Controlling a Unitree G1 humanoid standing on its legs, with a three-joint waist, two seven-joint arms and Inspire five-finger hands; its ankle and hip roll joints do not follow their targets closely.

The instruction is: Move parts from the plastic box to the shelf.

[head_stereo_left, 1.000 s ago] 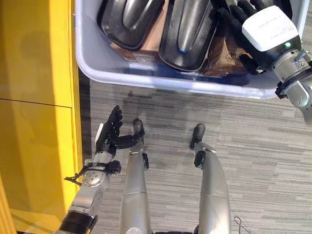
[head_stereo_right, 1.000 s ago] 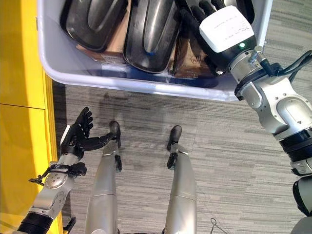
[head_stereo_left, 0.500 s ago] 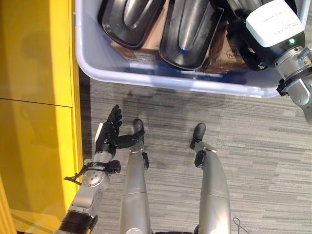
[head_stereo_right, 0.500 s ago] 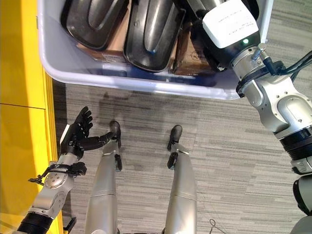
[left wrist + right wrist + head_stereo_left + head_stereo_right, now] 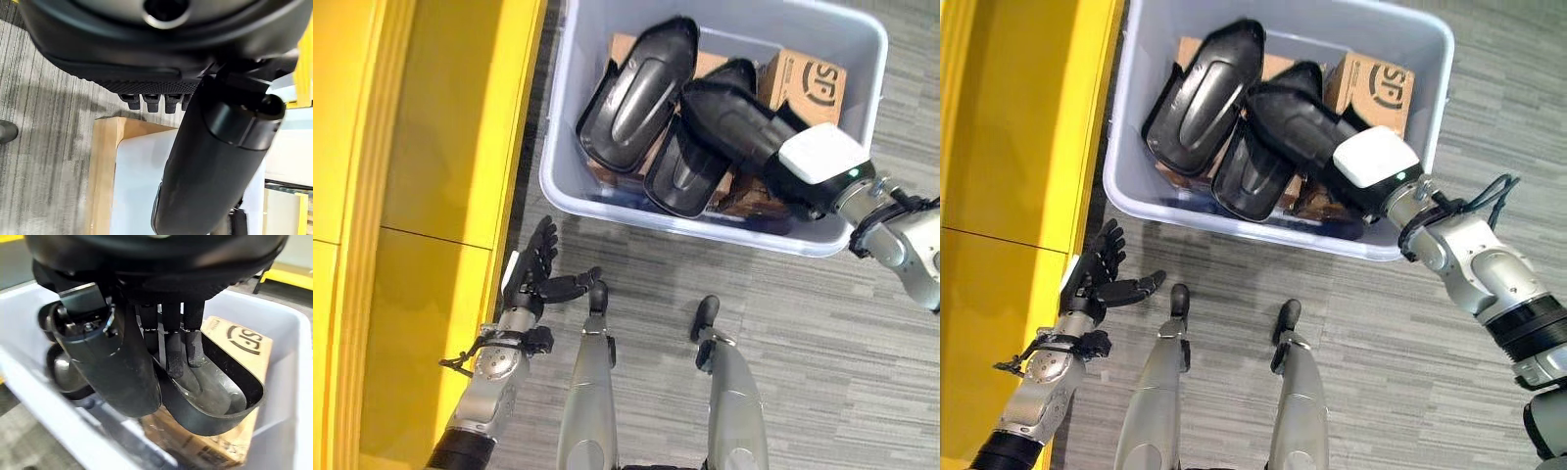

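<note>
A pale plastic box [image 5: 705,227] stands on the floor ahead, holding black moulded shell parts and cardboard cartons. My right hand [image 5: 818,162] reaches in over the box's right front corner and is shut on one black part [image 5: 734,122]. In the right wrist view its fingers [image 5: 173,352] lie inside the shell [image 5: 215,401] and the thumb [image 5: 112,362] presses its outer wall. That part sits tilted above the others. My left hand [image 5: 533,279] hovers low beside the yellow shelf [image 5: 431,147], open and holding nothing.
Two more black parts [image 5: 636,98] [image 5: 690,176] lie in the box on brown cartons [image 5: 808,78]. The yellow shelf runs along the whole left side, close to the box's left wall. Grey striped carpet [image 5: 822,343] lies in front and to the right.
The camera has tilted, so more of the box shows. My right hand has gone from spread fingers over the parts to a closed grip on one black part. The left hand has moved up.
</note>
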